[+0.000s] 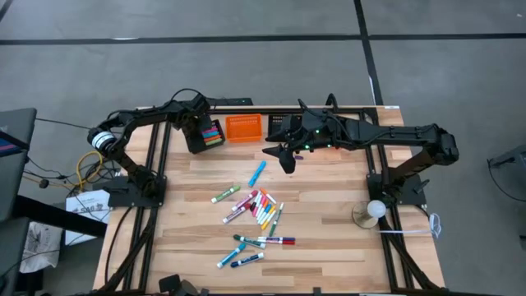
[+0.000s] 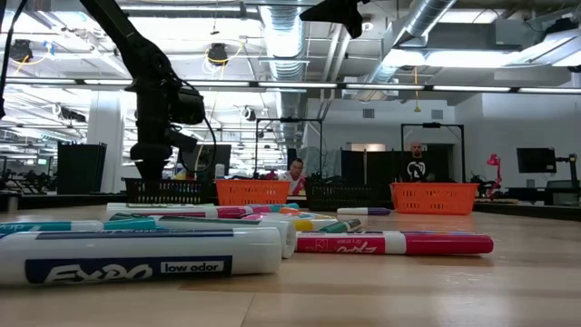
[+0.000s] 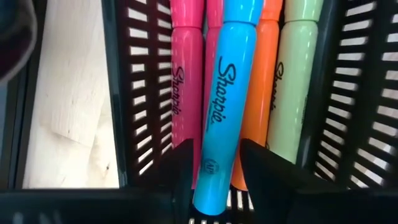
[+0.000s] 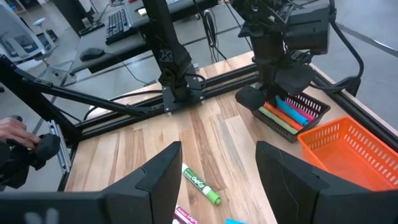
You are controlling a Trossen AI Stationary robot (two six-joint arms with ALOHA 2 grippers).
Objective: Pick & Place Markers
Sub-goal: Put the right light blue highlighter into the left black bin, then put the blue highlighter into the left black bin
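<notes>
Sharpie-branded and bright blue, the marker (image 3: 225,112) closest to your left wrist camera sits between the left gripper (image 3: 214,165) jaws, which are parted around it above pink, orange and pale green markers in the black basket (image 1: 200,135) at the tabletop's far left. You also have loose markers (image 1: 260,210) scattered mid-tabletop (image 1: 329,222), capped, in mixed colours. Your right gripper (image 4: 217,180) hovers with jaws apart near the orange basket (image 1: 243,127).
</notes>
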